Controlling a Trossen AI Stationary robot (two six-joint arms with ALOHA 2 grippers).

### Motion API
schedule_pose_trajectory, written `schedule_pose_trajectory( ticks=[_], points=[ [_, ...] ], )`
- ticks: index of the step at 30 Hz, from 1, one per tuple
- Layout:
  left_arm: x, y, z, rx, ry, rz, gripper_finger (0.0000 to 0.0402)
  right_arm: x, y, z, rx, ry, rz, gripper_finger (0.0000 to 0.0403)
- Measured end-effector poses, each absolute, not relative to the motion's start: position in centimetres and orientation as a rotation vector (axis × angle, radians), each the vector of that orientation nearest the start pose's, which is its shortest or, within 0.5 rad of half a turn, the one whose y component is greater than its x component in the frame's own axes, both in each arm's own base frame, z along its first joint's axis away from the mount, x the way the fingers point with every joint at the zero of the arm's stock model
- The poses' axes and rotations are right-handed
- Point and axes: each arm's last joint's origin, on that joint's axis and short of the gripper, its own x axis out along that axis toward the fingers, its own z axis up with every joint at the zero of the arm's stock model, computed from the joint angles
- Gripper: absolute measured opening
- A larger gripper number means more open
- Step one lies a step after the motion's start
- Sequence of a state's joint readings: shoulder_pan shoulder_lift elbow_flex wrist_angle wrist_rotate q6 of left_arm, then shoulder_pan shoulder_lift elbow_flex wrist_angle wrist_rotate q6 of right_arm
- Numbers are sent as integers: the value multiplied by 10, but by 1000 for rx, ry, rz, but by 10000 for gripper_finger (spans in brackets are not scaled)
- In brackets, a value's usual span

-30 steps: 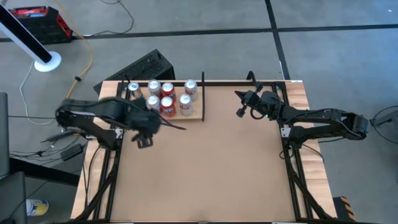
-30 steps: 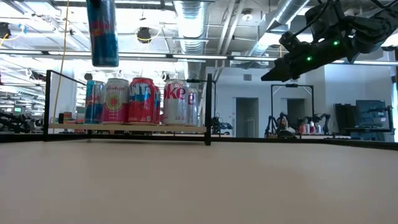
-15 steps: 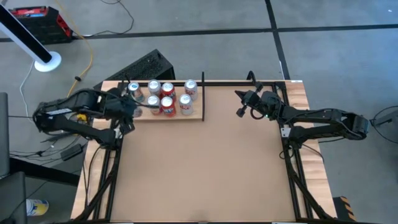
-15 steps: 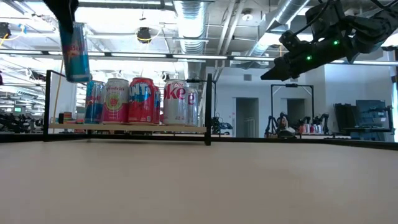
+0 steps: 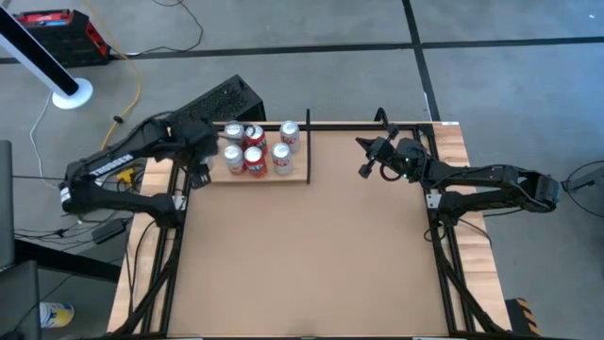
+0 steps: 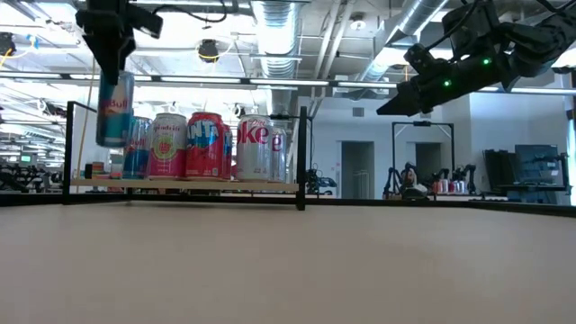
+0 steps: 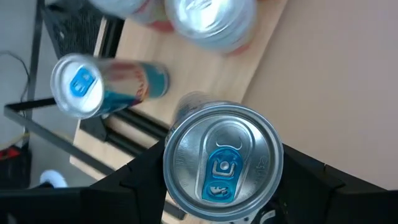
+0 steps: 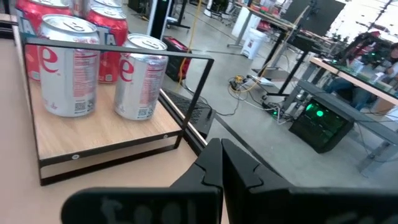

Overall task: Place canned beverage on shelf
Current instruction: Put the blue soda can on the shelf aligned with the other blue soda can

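My left gripper (image 6: 110, 67) is shut on a slim blue-and-silver can (image 6: 114, 110), which it holds over the left end of the shelf (image 6: 180, 184). The shelf is a pale-wood panel with black rods and also shows in the high view (image 5: 294, 176). Several cans (image 6: 207, 144) stand upright on it, among them a second slim blue can (image 7: 93, 87). My right gripper (image 5: 363, 161) is shut and empty. It hovers above the table's far right part, right of the shelf. My left gripper pinches the slim can's side wall just below its top rim (image 7: 177, 186) between its two fingers (image 7: 140, 180). The fingers come from above and point down. The can hangs upright below them, its bottom (image 6: 112, 139) clear of the shelf.
Black rods frame the shelf, with an upright post (image 6: 301, 157) at its right end. The brown tabletop (image 5: 311, 255) lies open in front of the shelf. A black box-shaped case stands on the floor beyond the table's far edge.
My left gripper has carried the slim can from above the table in front of the shelf toward the far left, over the shelf's left end, and has gone down. The can was tilted midway and hangs upright now.
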State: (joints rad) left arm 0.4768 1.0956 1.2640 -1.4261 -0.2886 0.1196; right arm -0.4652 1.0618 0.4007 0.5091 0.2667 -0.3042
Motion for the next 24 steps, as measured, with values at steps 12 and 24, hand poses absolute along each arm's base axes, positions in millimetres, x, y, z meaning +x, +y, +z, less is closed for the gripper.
schedule_pose_trajectory(
  ticks=[12,24],
  points=[
    [122,113,348,-90,1285,556,223,190,-104,216,-275,264,-694,21],
    [116,127,334,-118,1265,517,223,190,-104,216,-274,264,-693,21]
  ],
)
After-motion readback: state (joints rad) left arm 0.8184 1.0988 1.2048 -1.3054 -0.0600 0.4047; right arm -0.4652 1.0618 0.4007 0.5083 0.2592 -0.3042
